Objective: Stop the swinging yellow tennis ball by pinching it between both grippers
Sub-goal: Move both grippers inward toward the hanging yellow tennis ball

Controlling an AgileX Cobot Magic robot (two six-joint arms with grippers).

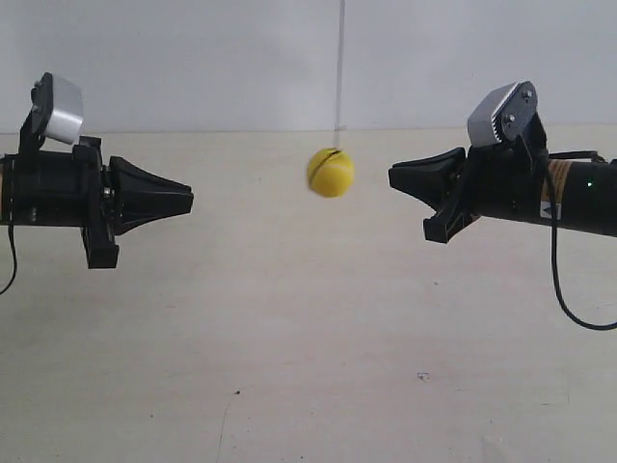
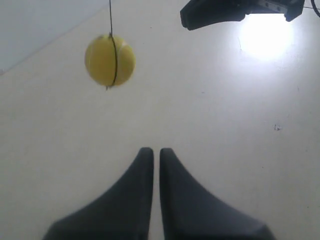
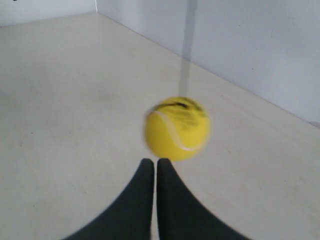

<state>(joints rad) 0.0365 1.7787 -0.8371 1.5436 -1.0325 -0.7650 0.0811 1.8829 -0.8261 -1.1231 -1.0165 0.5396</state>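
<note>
Black and tapered, the left pincer (image 1: 190,201) is pointing inward from the exterior view's left, its fingers (image 2: 135,195) pressing together with only a slit showing between them; the yellow tennis ball (image 1: 331,173) is hanging on a thin string (image 1: 339,68) above the pale counter (image 1: 308,338), floating between the two tips and touching neither, well ahead of the left pincer and nearer the right pincer (image 1: 391,177); that pincer is likewise pressing shut, gripping nothing, the blurred ball hovering just beyond its tips.
</note>
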